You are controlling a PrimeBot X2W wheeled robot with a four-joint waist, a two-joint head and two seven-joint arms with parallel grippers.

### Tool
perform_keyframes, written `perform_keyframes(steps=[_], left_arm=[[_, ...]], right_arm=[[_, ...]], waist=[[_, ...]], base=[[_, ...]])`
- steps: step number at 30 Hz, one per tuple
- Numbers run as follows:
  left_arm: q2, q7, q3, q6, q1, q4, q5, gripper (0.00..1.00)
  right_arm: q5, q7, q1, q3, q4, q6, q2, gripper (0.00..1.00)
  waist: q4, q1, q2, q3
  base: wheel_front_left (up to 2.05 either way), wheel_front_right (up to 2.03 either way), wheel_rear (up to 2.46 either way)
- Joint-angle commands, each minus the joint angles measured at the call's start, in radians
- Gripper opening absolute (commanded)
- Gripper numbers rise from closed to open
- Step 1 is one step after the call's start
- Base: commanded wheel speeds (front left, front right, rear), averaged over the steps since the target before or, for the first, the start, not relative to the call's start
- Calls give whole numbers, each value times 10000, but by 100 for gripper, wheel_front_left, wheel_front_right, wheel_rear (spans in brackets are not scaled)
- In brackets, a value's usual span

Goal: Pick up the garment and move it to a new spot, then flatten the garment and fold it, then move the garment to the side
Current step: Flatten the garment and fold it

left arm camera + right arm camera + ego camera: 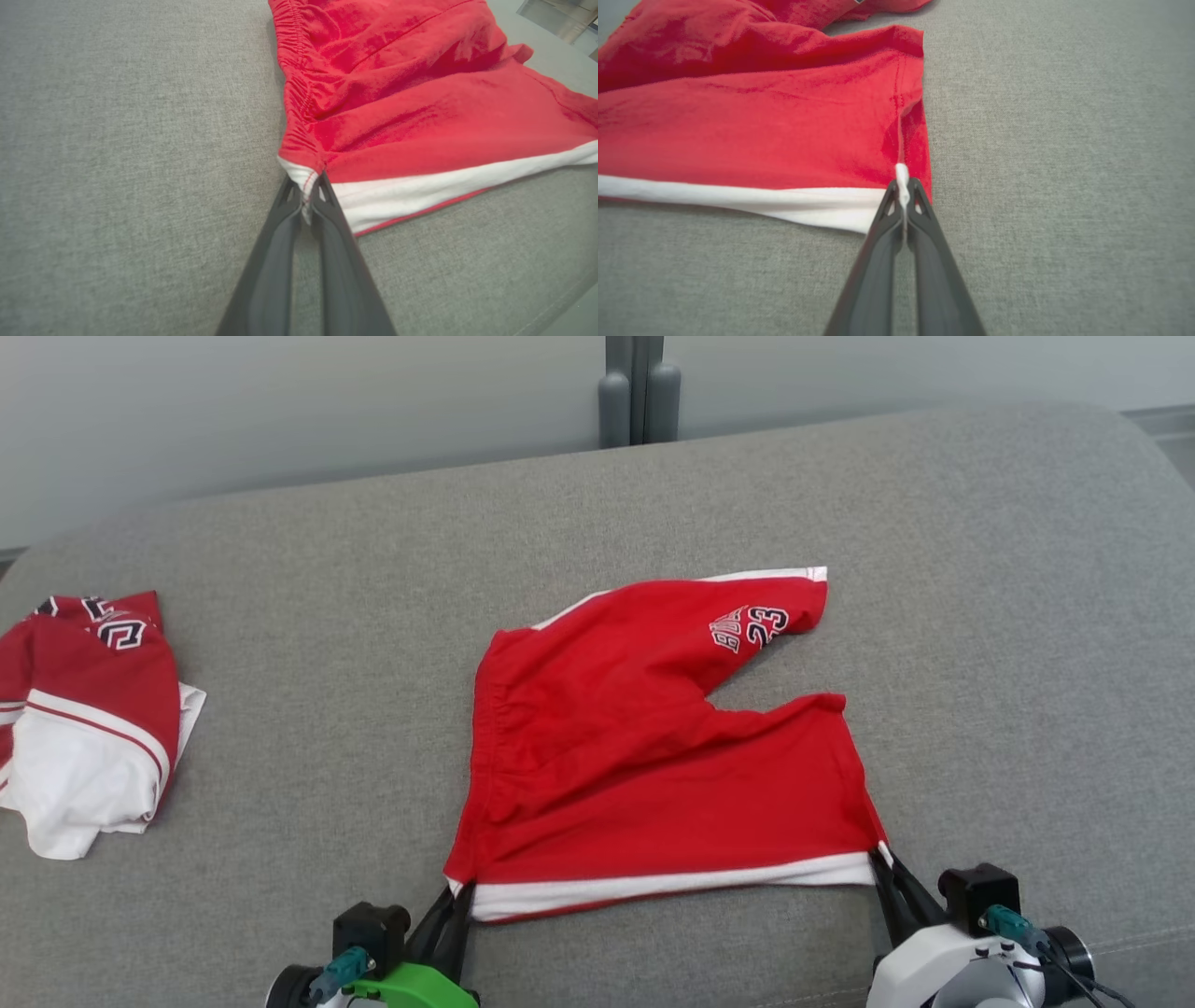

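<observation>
End effectors [459, 889] [879, 855] tight on red, white-hemmed shorts [635, 756].

Bare cushion [1008, 616] lies open right of and behind the shorts [635, 756]; a clothes bundle [89, 709] sits well left.

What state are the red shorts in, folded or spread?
Spread, not folded: the red shorts lie open, both legs apart; left gripper and right gripper pinch near corners.
</observation>
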Motion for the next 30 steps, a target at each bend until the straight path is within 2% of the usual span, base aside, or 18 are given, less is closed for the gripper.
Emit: perform_keyframes(steps=[1, 9, 14, 17, 25, 27, 30], left_arm=[[19, -4, 106, -21, 274, 47, -30, 0], [-38, -4, 386, 0, 583, -295, 130, 0], [136, -4, 143, 0, -616, -882, 207, 0], [367, -4, -36, 0, -1521, -992, 286, 0], [1606, -4, -671, 0, -6919, -368, 408, 0], [1898, -4, -727, 0, -8345, -7, 390, 0], [2123, 1, -282, 35, -10252, 399, 464, 0]], right_arm=[[116, -3, 282, -71, 18, -17, -45, 0], [388, -1, 837, -314, -385, -17, -57, 0], [835, -2, -152, -608, -944, -17, -57, 0], [634, -1, -923, -499, -1100, -17, -83, 0], [3, -2, -6102, -165, -681, -17, -661, 0], [-187, -1, -7559, -355, -333, -19, -824, 0], [-547, -1, -9584, -1181, 116, -31, -1036, 0]], waist=[[117, 0, -1, -946], [264, 0, -1, -1190], [302, 0, -1, -365], [306, 0, -1, 212], [174, 0, -1, 2515], [141, 0, -1, 2951], [170, 0, -1, 3273]], base=[[0, 0, 0], [0, 0, 0], [0, 0, 0], [0, 0, 0], [0, 0, 0], [0, 0, 0], [0, 0, 0]])
